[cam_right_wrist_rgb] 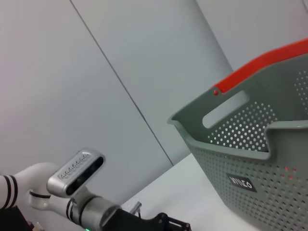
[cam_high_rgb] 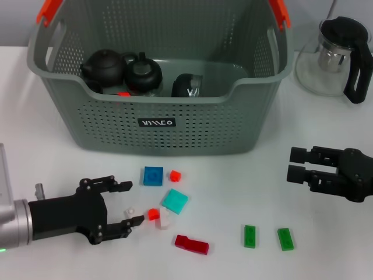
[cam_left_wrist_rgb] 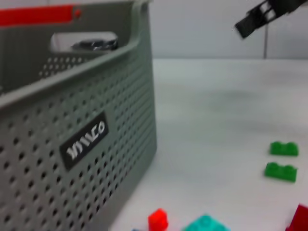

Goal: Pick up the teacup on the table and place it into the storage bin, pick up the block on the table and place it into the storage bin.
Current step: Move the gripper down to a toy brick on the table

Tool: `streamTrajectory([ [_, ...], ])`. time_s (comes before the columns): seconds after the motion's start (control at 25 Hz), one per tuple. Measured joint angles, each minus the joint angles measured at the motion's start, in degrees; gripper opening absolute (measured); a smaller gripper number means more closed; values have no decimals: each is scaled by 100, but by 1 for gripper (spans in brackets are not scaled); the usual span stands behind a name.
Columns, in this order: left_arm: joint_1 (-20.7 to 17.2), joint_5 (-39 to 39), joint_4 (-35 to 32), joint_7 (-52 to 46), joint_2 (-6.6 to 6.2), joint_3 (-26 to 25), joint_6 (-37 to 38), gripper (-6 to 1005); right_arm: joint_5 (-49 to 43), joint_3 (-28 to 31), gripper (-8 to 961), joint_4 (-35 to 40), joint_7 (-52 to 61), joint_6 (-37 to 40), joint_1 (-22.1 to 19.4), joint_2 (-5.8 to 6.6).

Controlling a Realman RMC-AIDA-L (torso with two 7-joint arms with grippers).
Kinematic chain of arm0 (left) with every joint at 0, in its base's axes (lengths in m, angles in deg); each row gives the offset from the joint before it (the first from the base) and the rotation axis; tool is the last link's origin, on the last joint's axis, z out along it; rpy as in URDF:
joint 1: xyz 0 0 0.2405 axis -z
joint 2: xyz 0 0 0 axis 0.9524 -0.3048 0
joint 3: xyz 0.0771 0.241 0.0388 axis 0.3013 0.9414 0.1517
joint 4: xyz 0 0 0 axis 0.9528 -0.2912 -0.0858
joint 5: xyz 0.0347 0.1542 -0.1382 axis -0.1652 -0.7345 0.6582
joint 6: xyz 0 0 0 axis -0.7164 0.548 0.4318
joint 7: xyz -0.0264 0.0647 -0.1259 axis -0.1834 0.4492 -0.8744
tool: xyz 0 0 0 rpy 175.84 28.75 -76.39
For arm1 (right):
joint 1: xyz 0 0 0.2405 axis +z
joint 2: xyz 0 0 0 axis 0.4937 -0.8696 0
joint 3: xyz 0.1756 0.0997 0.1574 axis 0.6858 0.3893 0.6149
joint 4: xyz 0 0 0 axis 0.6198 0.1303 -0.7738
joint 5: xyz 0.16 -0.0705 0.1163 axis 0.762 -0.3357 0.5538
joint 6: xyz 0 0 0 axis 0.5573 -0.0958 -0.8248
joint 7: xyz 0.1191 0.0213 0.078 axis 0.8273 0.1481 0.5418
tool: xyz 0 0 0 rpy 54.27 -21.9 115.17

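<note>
— Teaware first: where does it stand?
— Dark teapots and a cup-like vessel point(cam_high_rgb: 186, 86) already sit inside the storage bin point(cam_high_rgb: 163, 122) at the far middle of the surface point(cam_high_rgb: 326, 175). I judge the teacup part done.
— And the blocks?
— Most out on the surface, near side of the bin; a red one is already inside. A small red block point(cam_high_rgb: 153, 214) lies just beside the left end effector point(cam_high_rgb: 128, 204), whose fingers are apart and empty.
— Right arm?
— Right end effector point(cam_high_rgb: 294, 165) hovers at the right, fingers parted, holding nothing.
— So what's left?
— Grasping a block and dropping it in.
</note>
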Motion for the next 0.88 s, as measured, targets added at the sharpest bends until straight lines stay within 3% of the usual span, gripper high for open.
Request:
streamTrajectory([
  [0.88, -61, 18, 596, 522, 23, 9, -659, 688, 0, 0, 674, 0, 13, -18, 40, 17],
])
